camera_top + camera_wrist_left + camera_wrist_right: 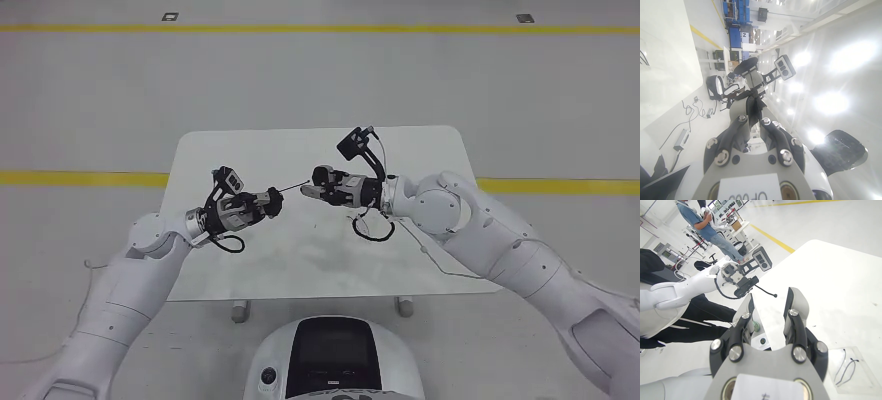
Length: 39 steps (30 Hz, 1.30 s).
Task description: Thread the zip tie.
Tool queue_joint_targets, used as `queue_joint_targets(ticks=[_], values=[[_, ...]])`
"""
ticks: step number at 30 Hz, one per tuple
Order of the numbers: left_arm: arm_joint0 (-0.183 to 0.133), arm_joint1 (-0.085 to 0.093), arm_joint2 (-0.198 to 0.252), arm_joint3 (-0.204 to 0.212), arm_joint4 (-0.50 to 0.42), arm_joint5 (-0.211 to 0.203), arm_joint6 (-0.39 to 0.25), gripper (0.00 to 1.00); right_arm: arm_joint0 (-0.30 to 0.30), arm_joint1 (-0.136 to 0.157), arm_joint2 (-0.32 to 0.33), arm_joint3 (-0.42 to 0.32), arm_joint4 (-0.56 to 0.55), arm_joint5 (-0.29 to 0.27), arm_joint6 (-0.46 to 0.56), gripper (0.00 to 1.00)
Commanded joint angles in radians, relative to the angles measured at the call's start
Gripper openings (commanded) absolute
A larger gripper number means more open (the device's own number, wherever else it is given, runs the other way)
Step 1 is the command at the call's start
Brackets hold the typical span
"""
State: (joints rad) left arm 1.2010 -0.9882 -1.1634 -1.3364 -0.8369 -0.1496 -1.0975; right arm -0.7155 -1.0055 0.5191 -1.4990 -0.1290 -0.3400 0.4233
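The left tool (pixel 272 198) is shut tight on one end of the zip tie (pixel 290 188). In the left wrist view its two fingers (pixel 742 106) sit pressed close, with almost no gap at the left tool (pixel 753 111).

In the top view this tool is a bit left of the middle of the frame, over the worktop (pixel 300 265). The zip tie is a thin black strip. It sticks out straight from the left tool and points at the right tool (pixel 312 185), which is just right of it, in the middle of the frame.

In the right wrist view the right tool (pixel 770 298) is about half open and holds nothing. Its grey fingers (pixel 797 300) have black ribbed pads on the inside. Past them you see the left tool (pixel 752 284) with the zip tie (pixel 765 291) poking out of it. The free end has a small square head. That head is just in front of the open fingers and does not touch them.

The worktop (pixel 829 275) is white with round corners. A clear tray (pixel 857 351) lies on it, well apart from the two tools. Spare ties (pixel 846 368), thin and dark, lie in the tray.

In the top view two yellow lines (pixel 300 28) run across the grey floor (pixel 100 100), one at the top of the frame and one behind the worktop.
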Motion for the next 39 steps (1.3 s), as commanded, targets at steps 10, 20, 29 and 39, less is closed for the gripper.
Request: queue_joint_targets(ticks=[10,20,29,39], values=[[0.000,-0.002,0.003,0.003,0.001,0.001,-0.001,0.00,0.011,-0.001,-0.014,0.003,0.011,0.000,0.003,0.27],[0.000,-0.004,0.003,0.005,0.003,0.005,-0.003,0.00,0.014,-0.001,-0.020,0.005,0.012,0.000,-0.001,0.18],[-0.001,-0.006,0.002,0.009,0.002,0.003,0.003,0.00,0.016,-0.001,-0.023,0.006,0.016,0.000,0.001,0.13],[-0.004,-0.008,0.005,0.013,-0.001,0.003,-0.001,0.00,0.019,-0.001,-0.024,0.008,0.017,0.000,0.003,0.04]])
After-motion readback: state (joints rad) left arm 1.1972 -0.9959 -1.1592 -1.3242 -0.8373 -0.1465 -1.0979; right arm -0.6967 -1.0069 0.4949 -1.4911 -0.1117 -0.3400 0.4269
